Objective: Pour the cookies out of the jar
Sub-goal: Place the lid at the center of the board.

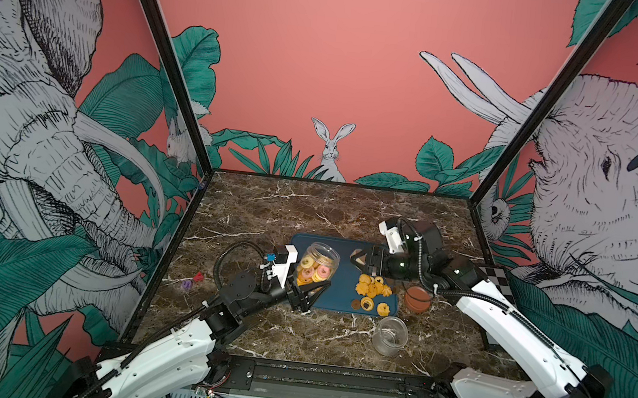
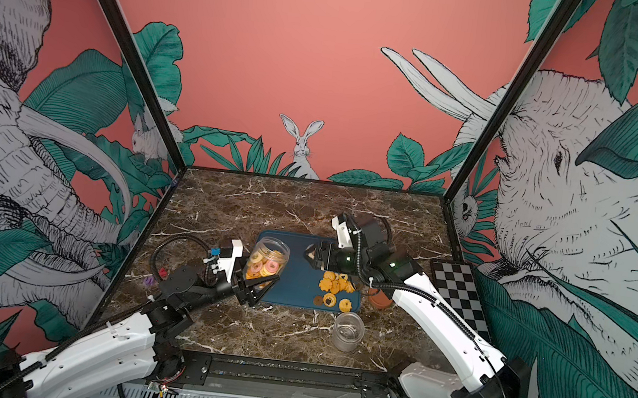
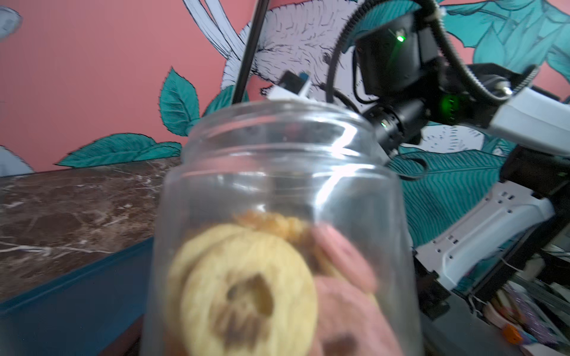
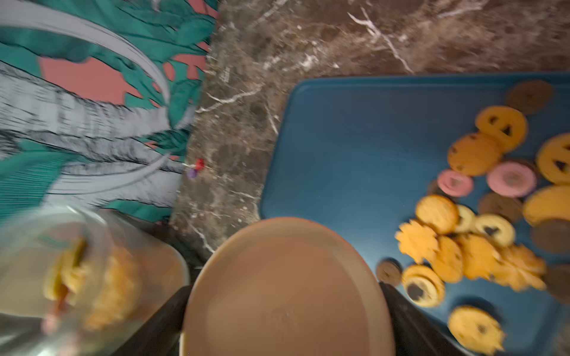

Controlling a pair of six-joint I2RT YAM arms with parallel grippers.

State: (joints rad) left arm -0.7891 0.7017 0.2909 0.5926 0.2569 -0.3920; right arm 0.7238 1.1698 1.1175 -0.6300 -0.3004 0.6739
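Note:
A clear open jar [image 1: 316,262] [image 2: 266,259] [image 3: 277,172] with yellow and pink cookies [image 3: 246,292] in its lower half stands nearly upright over the left part of the blue tray [image 1: 340,291] [image 2: 300,283]. My left gripper [image 1: 312,288] is shut on the jar's lower part. More cookies [image 1: 372,288] [image 2: 335,282] [image 4: 478,231] lie in a heap on the tray's right side. My right gripper [image 1: 359,261] [image 4: 287,302] hovers over the tray's far right, shut on a brown lid [image 4: 287,286] between black fingers [image 4: 154,323].
An empty clear jar [image 1: 390,335] [image 2: 348,331] stands on the marble table in front of the tray. A second brown lid [image 1: 417,299] lies right of the tray. Small red [image 1: 198,276] and purple [image 1: 186,284] pieces sit at the left. A checkerboard [image 1: 498,283] lies at the right edge.

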